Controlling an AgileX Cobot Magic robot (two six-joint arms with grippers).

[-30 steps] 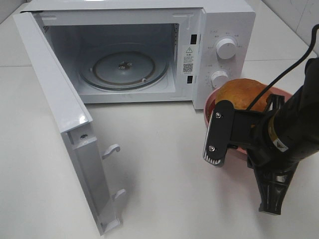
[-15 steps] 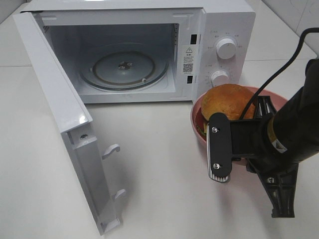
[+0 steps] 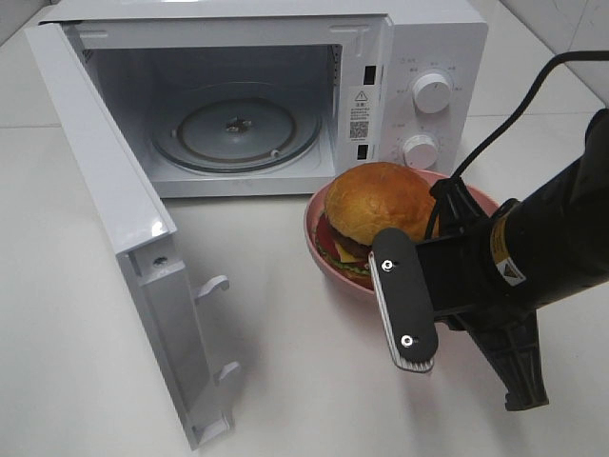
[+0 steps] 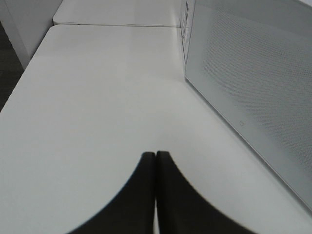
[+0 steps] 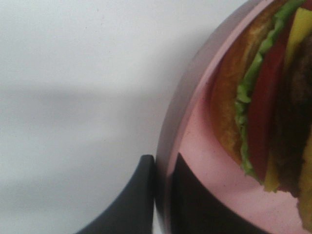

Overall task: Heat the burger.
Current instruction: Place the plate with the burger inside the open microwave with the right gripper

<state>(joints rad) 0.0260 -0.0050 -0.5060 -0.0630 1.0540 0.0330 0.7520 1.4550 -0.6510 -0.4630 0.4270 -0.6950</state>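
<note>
Right gripper (image 5: 162, 168) clamped on rim of the pink round plate (image 3: 315, 221) bearing the golden-bunned layered burger (image 3: 379, 205), just outside the open white microwave oven (image 3: 438, 38); loading, door-closing, heating all remain.

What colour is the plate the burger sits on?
Pink. The plate shows best in the right wrist view.

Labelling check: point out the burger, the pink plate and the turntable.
burger (image 3: 381, 198), exterior high view, bun top.
pink plate (image 3: 311, 233), exterior high view, left rim.
turntable (image 3: 205, 135), exterior high view, glass near centre.
</note>
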